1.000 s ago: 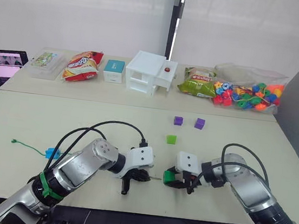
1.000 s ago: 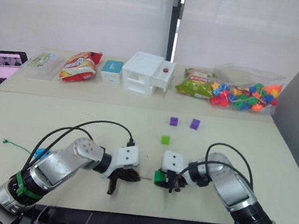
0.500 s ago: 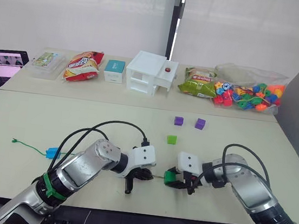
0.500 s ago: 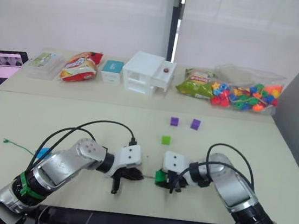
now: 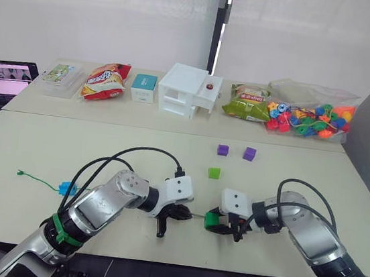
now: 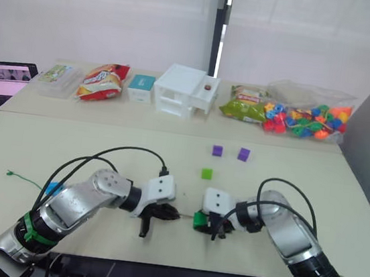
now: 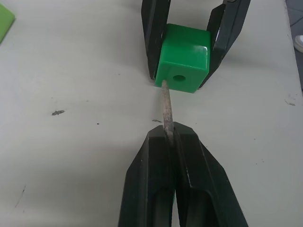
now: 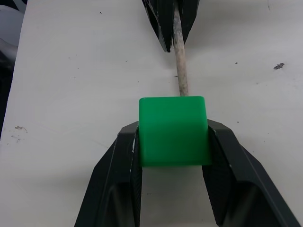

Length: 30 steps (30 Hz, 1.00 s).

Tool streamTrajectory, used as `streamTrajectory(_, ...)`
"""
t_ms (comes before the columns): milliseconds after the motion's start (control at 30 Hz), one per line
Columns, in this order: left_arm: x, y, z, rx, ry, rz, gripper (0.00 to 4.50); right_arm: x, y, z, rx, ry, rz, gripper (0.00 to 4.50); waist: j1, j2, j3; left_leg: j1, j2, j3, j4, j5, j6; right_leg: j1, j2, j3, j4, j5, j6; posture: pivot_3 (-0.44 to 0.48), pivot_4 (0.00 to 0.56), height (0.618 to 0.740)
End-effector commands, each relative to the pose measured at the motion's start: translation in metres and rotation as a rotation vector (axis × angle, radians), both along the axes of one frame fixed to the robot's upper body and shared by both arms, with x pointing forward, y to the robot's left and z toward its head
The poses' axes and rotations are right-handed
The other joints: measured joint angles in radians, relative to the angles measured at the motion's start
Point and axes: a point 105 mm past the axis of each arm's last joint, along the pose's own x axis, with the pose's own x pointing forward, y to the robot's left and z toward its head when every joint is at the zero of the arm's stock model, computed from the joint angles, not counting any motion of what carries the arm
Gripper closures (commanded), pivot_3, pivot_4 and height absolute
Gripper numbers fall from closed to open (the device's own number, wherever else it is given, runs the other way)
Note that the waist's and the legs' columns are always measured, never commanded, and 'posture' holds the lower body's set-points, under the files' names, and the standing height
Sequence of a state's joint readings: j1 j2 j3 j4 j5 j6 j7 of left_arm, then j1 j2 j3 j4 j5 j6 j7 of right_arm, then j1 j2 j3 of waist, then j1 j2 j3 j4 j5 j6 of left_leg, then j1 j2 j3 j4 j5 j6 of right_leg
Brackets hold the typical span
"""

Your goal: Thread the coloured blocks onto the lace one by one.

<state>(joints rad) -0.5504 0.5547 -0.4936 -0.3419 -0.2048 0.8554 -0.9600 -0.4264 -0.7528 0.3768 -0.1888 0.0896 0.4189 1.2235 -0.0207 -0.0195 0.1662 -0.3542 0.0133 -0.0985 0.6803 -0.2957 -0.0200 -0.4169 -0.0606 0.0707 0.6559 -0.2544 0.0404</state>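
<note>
Left pincer (image 7: 169, 135) advanced, clamped on lace's stiff grey tip (image 7: 165, 106), touching right pincer's (image 8: 173, 137) gripped glossy green cube (image 8: 173, 131)

The near table (image 5: 49, 142) carries two purple cubes (image 5: 223, 150) and a light green cube (image 5: 214, 173) right of its middle; a blue cube (image 5: 65, 187), apparently on the green lace (image 5: 35, 179), lies near its left edge.

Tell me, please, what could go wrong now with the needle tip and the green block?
1. In the left wrist view the lace tip touches the dark green block beside its hole, not in it; pushing may bend the tip or knock the block askew.
2. The left hand pinches the tip near its back, so it may wobble.
3. The right hand grips only the block's sides; it could twist.
</note>
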Motion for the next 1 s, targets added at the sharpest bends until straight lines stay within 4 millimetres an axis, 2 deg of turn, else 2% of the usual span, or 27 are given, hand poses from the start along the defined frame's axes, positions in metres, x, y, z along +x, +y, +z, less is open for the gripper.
streamTrajectory(33,-0.011,-0.011,0.013,-0.052,-0.014,-0.072,4.50,-0.006,-0.001,-0.010,-0.032,0.030,0.001,3.30,0.000,0.000,0.000,0.000,0.000,0.000,0.000,0.000,0.000,0.000,0.000,0.000,0.000,0.000,0.000,0.000,0.150,0.740)
streamTrajectory(267,-0.015,0.000,0.008,-0.033,0.007,-0.086,4.50,-0.004,-0.004,-0.009,-0.033,0.023,-0.015,3.30,-0.001,0.000,0.000,0.000,0.000,0.000,0.000,0.000,0.000,0.000,0.000,0.000,0.000,0.000,0.000,0.000,0.150,0.740)
streamTrajectory(633,-0.014,-0.010,0.006,-0.068,0.010,-0.081,4.50,-0.006,-0.005,-0.008,-0.031,0.028,-0.016,3.30,0.003,0.000,0.000,0.000,0.000,0.000,0.000,0.000,0.000,0.000,0.000,0.000,-0.001,0.000,0.000,0.000,0.150,0.740)
streamTrajectory(867,-0.007,-0.011,0.013,-0.090,-0.016,-0.069,4.50,-0.008,-0.006,-0.009,-0.040,0.036,-0.011,3.30,0.006,0.000,0.000,0.000,0.000,0.000,0.000,0.000,0.000,0.001,0.000,0.000,-0.001,0.000,0.000,0.000,0.150,0.740)
streamTrajectory(1000,-0.012,-0.018,0.018,-0.126,-0.012,-0.098,4.50,-0.008,-0.006,-0.010,-0.040,0.036,-0.015,3.30,0.005,0.000,0.000,0.000,0.000,0.000,0.000,0.000,0.000,0.001,0.000,0.000,-0.001,0.000,0.000,0.000,0.150,0.740)
